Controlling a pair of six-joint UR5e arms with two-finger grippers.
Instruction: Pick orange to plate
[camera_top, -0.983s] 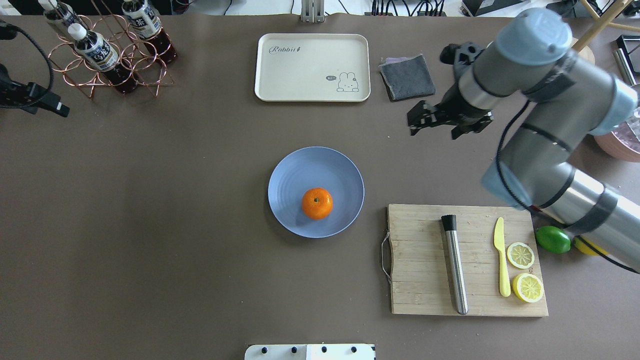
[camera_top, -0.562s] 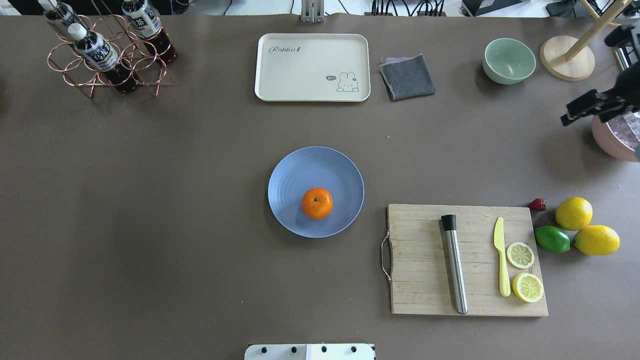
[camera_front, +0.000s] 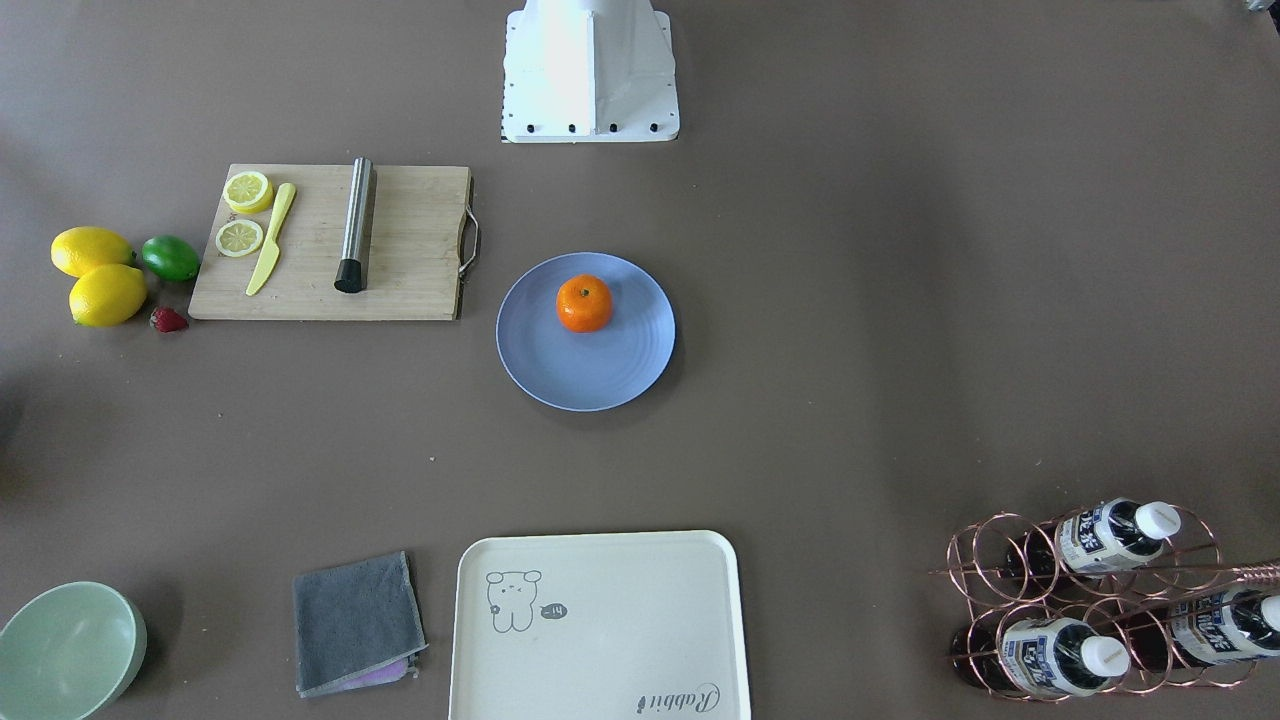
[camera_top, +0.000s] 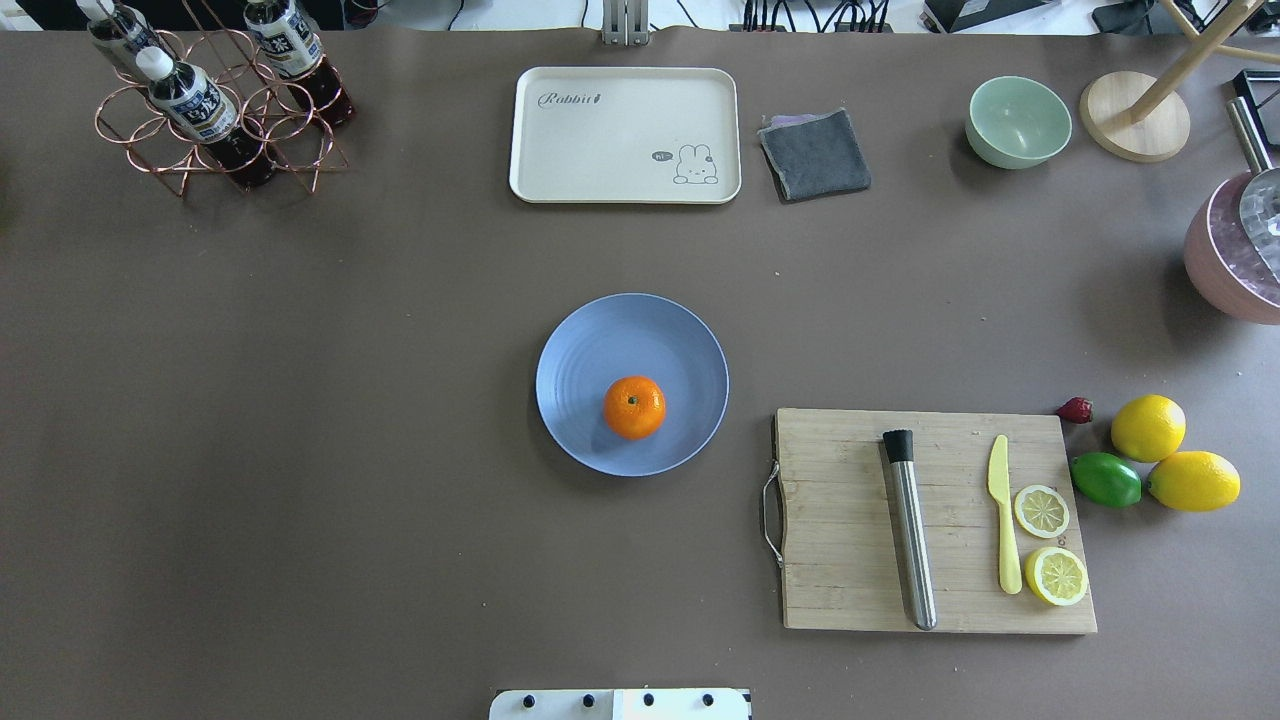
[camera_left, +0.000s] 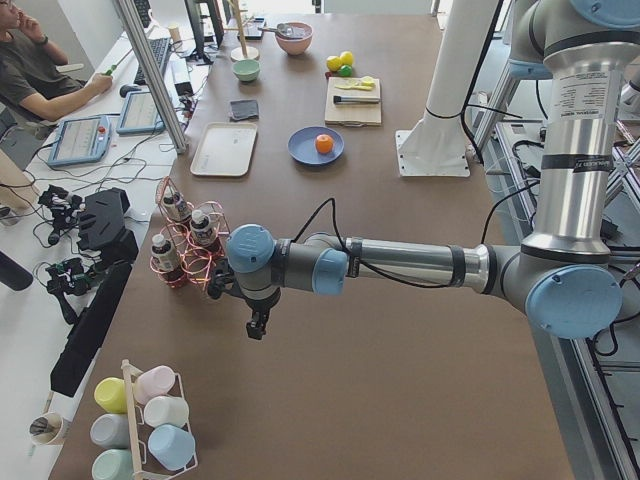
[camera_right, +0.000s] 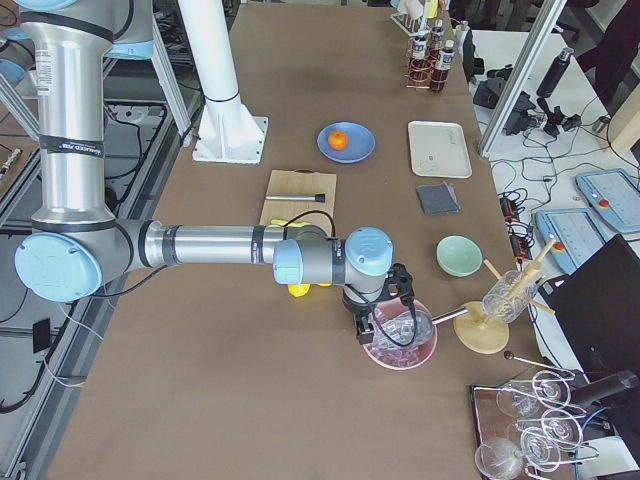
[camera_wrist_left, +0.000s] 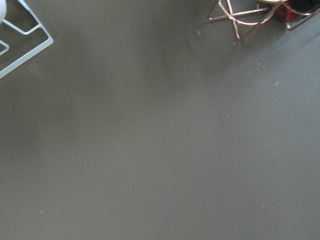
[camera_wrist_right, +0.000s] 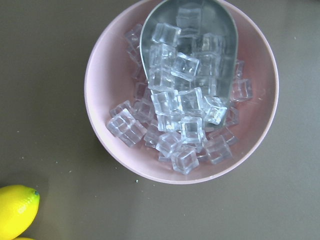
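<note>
The orange (camera_top: 634, 407) rests on the blue plate (camera_top: 600, 340) at mid-table, a little toward the robot's side of the plate's middle; it shows too in the front-facing view as orange (camera_front: 584, 303) on plate (camera_front: 590, 375). No gripper is near it. My left gripper (camera_left: 258, 328) hangs over bare table beside the bottle rack at the left end. My right gripper (camera_right: 368, 328) hovers above the pink ice bowl (camera_right: 400, 350) at the right end. Both show only in side views, and both are open.
A cutting board (camera_top: 850, 520) with a steel muddler, yellow knife and lemon slices lies right of the plate. Lemons (camera_top: 1192, 480) and a lime (camera_top: 1105, 479) sit beyond it. At the back: cream tray (camera_top: 625, 135), grey cloth (camera_top: 815, 153), green bowl (camera_top: 1018, 122), bottle rack (camera_top: 215, 110).
The right arm swung away from the back right of the table and left the overhead view. The left gripper also left that view's left edge. Orange and plate stayed put.
</note>
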